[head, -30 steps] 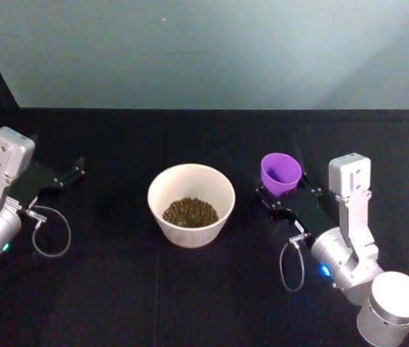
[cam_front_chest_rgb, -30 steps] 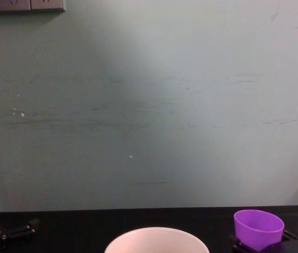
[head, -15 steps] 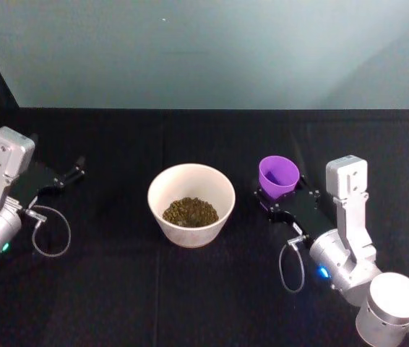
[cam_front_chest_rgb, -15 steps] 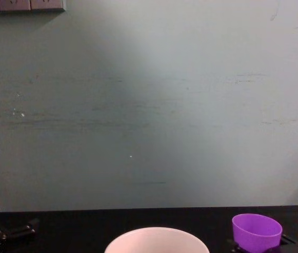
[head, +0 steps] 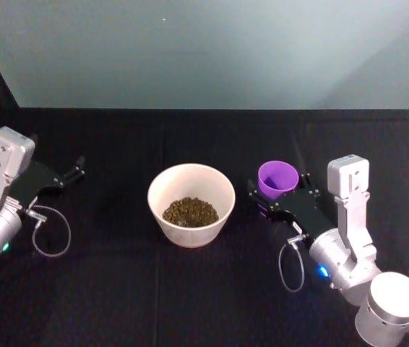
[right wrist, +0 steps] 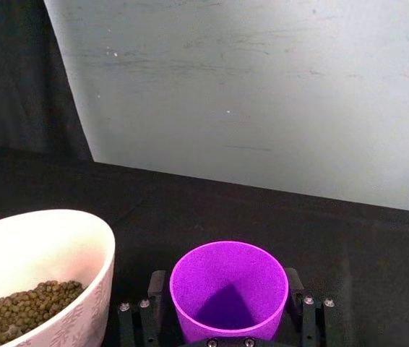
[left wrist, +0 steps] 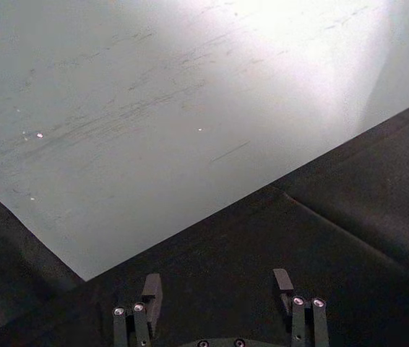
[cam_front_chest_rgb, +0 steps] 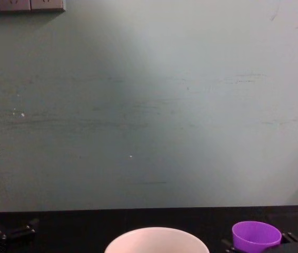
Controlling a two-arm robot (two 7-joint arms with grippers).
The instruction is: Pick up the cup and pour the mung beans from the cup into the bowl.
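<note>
Right end effector point(head: 277, 194) sits right of centre in the head view, its dark fingers point(right wrist: 157, 288) open on either side of the cup point(head: 277, 178), no longer gripping it. That purple cup stands upright, mouth up, and in the right wrist view point(right wrist: 228, 289) its inside looks bare, purple all the way down. It stands on the black worktop point(head: 190, 289); its base is hidden behind the fingers.

Just to the cup's left in the head view, a small gap between them, stands the bowl point(head: 190, 182), dead centre of the frame, pale-rimmed and much wider than the cup. And there they are: mung beans point(head: 190, 211) heaped in the bottom of the bowl, a brownish-green pile. The right wrist view catches the bowl's rim point(right wrist: 74, 224) at lower left with beans point(right wrist: 24, 307) inside.

In the chest view the cup point(cam_front_chest_rgb: 256, 235) peeks up at lower right, the bowl's rim point(cam_front_chest_rgb: 157, 233) curving along the bottom edge.

Over on the left side of the head view, the left end effector point(head: 74, 170) is parked above the worktop, well away from the bowl, fingers point(left wrist: 151, 290) spread wide with nothing between them.
</note>
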